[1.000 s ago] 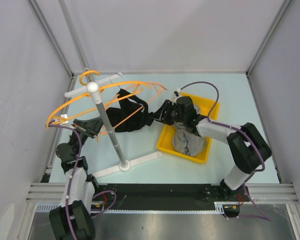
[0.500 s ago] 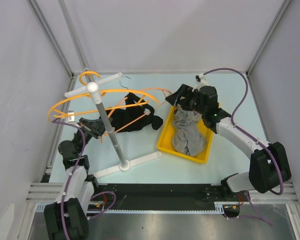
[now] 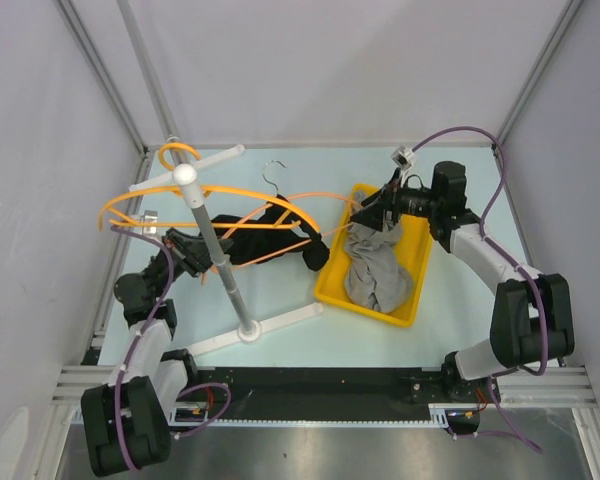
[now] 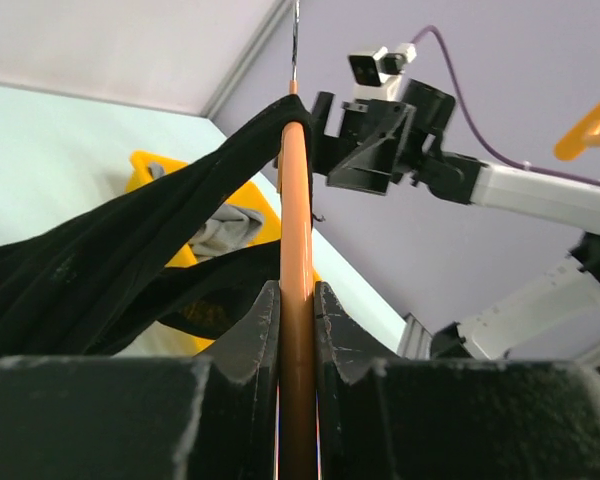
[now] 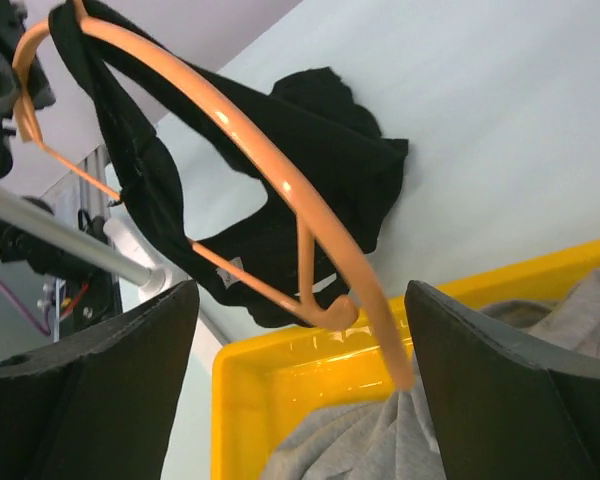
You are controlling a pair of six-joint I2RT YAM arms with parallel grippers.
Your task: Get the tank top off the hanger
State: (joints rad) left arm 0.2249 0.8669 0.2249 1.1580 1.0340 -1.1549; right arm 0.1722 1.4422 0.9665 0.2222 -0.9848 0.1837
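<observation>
"Since the left gripper [image 4: 296, 300] is pinched tight on one end of the hanger [image 4: 295, 200], which arm does the pulling?"

"The left one, I'd say, once the right has hold of the hanger. The right gripper [image 5: 300, 395] is spread wide, its fingers [image 5: 90, 390] well apart. The hanger's other end pokes between them without touching either, as far as I can see."

"And the top [image 3: 270, 235]?"

"It's black and draped over the hanger's middle and the half toward the left gripper, sagging down beside the rack pole [image 3: 220, 265]. The half toward the right gripper is bare orange plastic."

"So the hanger lies across, from one arm to the other?"

"Yes, its long axis runs straight between the two grippers, with the right-hand tip over the edge of the yellow bin [image 3: 368, 310]. That's what the next move turns on. The cloth sits near the left gripper, but that one is busy holding. The free gripper is at the empty end, apart from the fabric."

"Then the right has to hold the hanger so the left can let go and reach it?"

"That's my guess. It would close on the hanger's bare end where it is, leaving the left free to pull the fabric off. The grey cloth [image 3: 375, 275] in the bin lies under that end and shouldn't get in the way."
</observation>
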